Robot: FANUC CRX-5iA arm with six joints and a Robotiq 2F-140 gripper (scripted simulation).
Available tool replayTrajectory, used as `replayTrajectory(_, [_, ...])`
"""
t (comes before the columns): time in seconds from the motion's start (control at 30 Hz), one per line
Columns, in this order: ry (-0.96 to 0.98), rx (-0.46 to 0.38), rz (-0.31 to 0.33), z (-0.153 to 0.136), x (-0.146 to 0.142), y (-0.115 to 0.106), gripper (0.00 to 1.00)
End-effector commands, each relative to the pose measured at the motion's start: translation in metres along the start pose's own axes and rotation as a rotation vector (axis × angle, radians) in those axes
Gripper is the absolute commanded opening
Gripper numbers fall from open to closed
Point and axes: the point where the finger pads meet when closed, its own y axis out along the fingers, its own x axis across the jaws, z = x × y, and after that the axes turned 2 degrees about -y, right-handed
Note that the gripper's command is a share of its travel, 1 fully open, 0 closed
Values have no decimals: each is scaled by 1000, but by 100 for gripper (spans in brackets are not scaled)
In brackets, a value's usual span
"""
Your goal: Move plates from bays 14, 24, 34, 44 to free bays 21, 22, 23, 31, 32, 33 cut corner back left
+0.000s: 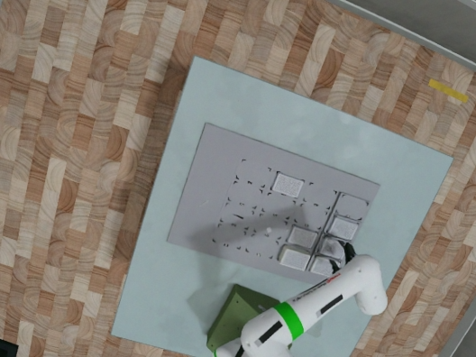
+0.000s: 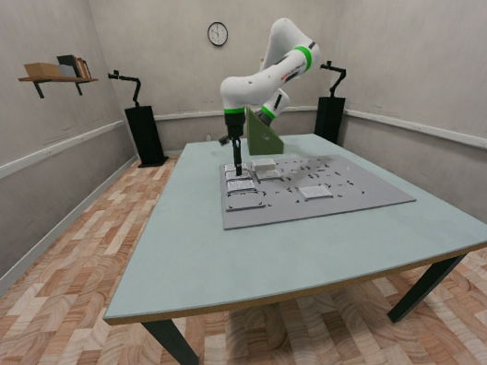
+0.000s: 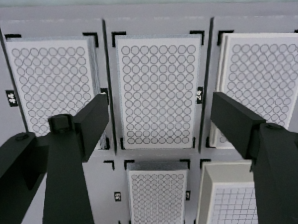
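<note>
My gripper [image 1: 343, 259] [image 2: 238, 173] [image 3: 159, 106] is open, its fingers apart over the two long sides of the sealed plate in bay 24 [image 1: 331, 248] [image 3: 158, 90]. The fingers hang low there and hold nothing; the exact tip height is hard to tell. The plate in bay 34 [image 1: 344, 228] [image 2: 241, 185] [image 3: 52, 80] and the plate in bay 14 [image 1: 321, 267] [image 3: 265, 75] lie in their bays on either side. A plate [image 1: 302, 236] [image 2: 268, 174] [image 3: 157, 195] lies in bay 23. Bay 44 [image 1: 353, 205] [image 2: 244, 202] is empty.
The tall deep-well block [image 1: 294, 258] [image 2: 264, 165] [image 3: 232, 202] stands in bay 13, beside bay 23. Another plate [image 1: 288, 185] [image 2: 315, 192] is in bay 42. A thin dark thing [image 1: 238, 216] appears to lie in bay 21, and a small white thing [image 1: 269, 230] in bay 22.
</note>
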Motion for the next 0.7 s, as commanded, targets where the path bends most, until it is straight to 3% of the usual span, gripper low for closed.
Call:
replayTrajectory(0.0, [0,1,1,1,-1,2,70])
replayTrajectory(0.67, [0,1,1,1,-1,10,70])
